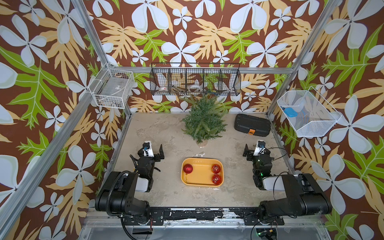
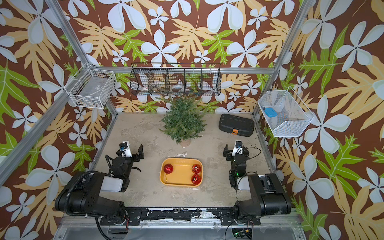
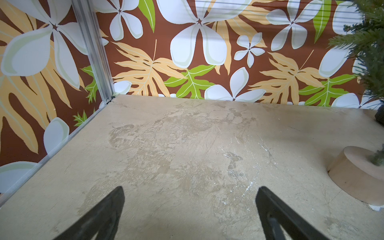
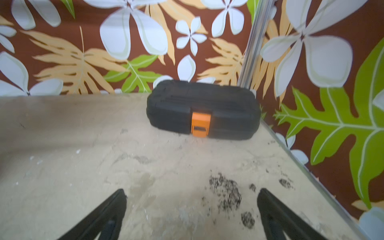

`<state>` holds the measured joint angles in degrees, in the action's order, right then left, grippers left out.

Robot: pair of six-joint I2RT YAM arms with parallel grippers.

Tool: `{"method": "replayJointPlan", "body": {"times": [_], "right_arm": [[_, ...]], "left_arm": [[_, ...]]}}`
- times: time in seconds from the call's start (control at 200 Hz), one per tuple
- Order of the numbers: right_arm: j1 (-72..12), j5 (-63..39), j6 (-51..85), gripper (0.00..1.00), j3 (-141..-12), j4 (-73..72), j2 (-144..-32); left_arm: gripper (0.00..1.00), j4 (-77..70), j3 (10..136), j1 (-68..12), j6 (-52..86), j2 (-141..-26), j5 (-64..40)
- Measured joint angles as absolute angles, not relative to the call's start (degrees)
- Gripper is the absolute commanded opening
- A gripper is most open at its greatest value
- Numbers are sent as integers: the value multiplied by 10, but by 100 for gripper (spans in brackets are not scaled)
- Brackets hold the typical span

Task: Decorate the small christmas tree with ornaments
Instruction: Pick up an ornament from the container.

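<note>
Tree: small christmas tree upright, far centre of surface.
Ornaments: three ornaments in yellow tray, near centre.
End effectors: left end effector and right end effector spread wide, empty.
Risk: round, glossy baubles could slip the pinch; pushing branches may topple tree.

Two black jointed arms, white wrist housings, black looping cables, green indicator lights

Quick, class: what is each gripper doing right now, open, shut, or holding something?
Left gripper: open, holding nothing, over bare table.
Right gripper: open, holding nothing, facing the black case.
</note>
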<state>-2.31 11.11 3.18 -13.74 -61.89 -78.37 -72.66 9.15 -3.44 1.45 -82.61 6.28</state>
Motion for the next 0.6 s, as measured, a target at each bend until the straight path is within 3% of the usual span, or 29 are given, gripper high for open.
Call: {"method": "replayJointPlan", "body": {"times": [0.205, 0.355, 0.601], "right_arm": [[-24, 117, 75, 99, -203, -459, -673], [-24, 60, 122, 93, -240, -312, -623], [-49, -55, 167, 86, -292, -91, -561]], "left_arm": [[100, -615, 143, -45, 29, -734, 111], [99, -470, 200, -84, 69, -673, 163], [83, -208, 316, -141, 193, -623, 145]]}}
